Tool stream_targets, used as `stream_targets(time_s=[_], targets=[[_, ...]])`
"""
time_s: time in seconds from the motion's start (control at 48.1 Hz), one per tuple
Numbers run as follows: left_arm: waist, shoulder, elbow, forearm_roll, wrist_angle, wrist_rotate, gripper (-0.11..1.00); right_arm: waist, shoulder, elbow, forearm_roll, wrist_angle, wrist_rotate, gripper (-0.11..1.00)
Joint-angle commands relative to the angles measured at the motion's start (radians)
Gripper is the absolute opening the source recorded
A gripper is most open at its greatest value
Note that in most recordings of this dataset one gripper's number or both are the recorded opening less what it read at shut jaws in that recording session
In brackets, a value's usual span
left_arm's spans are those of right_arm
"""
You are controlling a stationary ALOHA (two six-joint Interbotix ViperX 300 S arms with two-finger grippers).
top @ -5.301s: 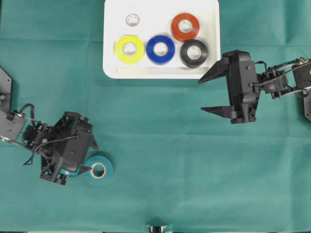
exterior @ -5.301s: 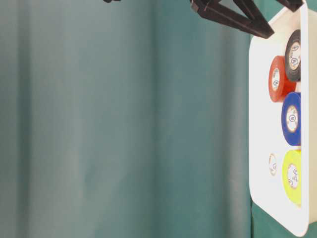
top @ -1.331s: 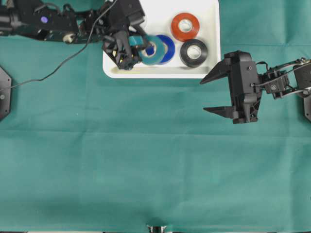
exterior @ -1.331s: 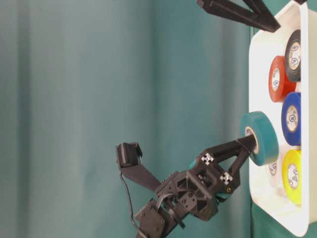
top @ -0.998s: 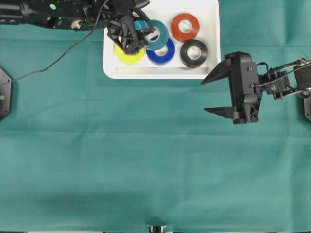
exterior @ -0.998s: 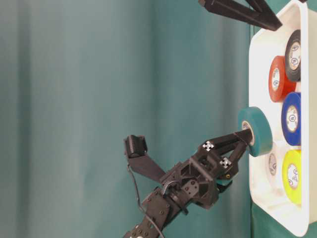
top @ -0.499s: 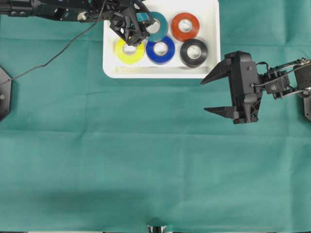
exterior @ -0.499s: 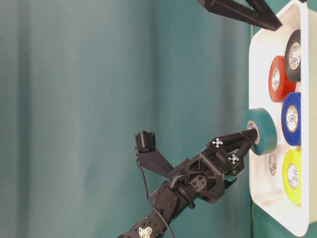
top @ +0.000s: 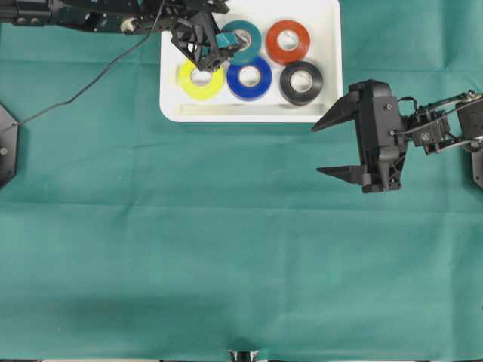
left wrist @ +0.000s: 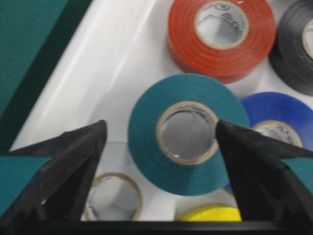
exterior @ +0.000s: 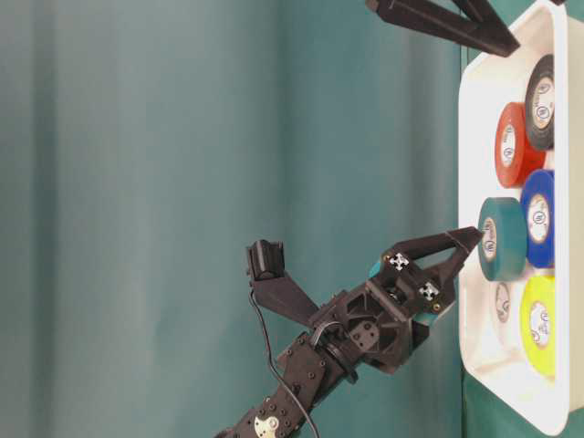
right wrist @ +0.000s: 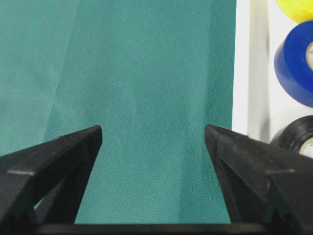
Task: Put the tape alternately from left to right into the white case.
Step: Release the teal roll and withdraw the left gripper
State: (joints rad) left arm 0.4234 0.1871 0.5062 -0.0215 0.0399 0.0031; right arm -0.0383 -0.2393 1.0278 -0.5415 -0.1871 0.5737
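Note:
The white case (top: 326, 45) lies at the back of the table. In it sit the red (top: 287, 41), black (top: 301, 81), blue (top: 250, 77) and yellow (top: 200, 79) tape rolls. The teal roll (left wrist: 188, 127) lies free in the case, overlapping the edge of the blue roll (left wrist: 279, 122). My left gripper (left wrist: 159, 126) hangs open just above it, one finger on each side. Beside it sits the white roll (left wrist: 112, 196), hidden under the arm from overhead. My right gripper (top: 317, 149) is open and empty over the cloth, right of the case.
Green cloth (top: 226, 249) covers the whole table. The left arm (top: 90, 15) reaches along the back edge to the case, trailing a cable (top: 83, 90). The right wrist view shows the case rim (right wrist: 249, 73) to its right.
My left gripper has opened and let go of the teal roll, which has dropped from the fingertips into the case against the blue roll. The right arm has not moved.

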Motion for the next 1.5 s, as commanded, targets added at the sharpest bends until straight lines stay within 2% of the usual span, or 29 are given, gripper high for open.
stream_targets(time_s=[0.0,0.291,0.873,1.476], targets=[[0.0,-0.026,-0.014,0.0,-0.008,0.0,1.0,0.002,-0.017,-0.006,0.0,-0.006,0.002,0.83],[-0.023,-0.064,0.005,-0.002,-0.003,0.002,1.0,0.002,-0.017,-0.006,0.0,-0.006,0.002,0.83],[-0.166,-0.244,0.163,0.0,-0.003,0.002,1.0,0.002,-0.018,-0.006,0.0,-0.006,0.002,0.83],[-0.322,-0.362,0.308,0.0,-0.006,0.003,1.0,0.002,-0.018,-0.006,0.0,-0.006,0.002,0.83]])
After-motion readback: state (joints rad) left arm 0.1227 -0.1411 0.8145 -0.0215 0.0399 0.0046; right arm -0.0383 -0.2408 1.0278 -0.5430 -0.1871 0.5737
